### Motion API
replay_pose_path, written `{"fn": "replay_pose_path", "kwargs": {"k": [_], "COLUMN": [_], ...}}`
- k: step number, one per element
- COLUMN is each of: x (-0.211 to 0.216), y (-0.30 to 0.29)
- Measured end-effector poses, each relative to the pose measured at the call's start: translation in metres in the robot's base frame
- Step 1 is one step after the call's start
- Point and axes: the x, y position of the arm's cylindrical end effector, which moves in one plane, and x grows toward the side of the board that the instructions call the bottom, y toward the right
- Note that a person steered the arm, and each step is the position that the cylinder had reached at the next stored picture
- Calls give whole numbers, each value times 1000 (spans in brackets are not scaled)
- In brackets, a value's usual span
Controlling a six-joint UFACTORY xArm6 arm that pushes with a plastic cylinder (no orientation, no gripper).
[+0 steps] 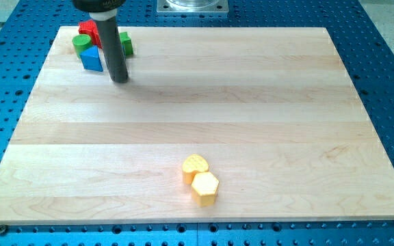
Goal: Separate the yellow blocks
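Two yellow blocks sit touching near the view's bottom centre: a yellow heart-shaped block (195,166) and a yellow hexagonal block (204,186) just below and to its right. My tip (120,79) rests on the wooden board (252,102) near the view's top left, far from both yellow blocks. The rod rises from the tip toward the view's top edge.
A cluster of blocks lies at the board's top left, just left of my tip: a red block (87,29), a green cylinder (81,43), a blue block (92,59) and a green block (126,44) partly hidden behind the rod. A blue perforated table (388,68) surrounds the board.
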Motion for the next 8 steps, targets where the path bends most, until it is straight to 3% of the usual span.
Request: {"fn": "replay_pose_path", "kwargs": {"k": [1, 3, 4, 8], "x": [47, 55, 56, 56], "y": [60, 228, 284, 346]}}
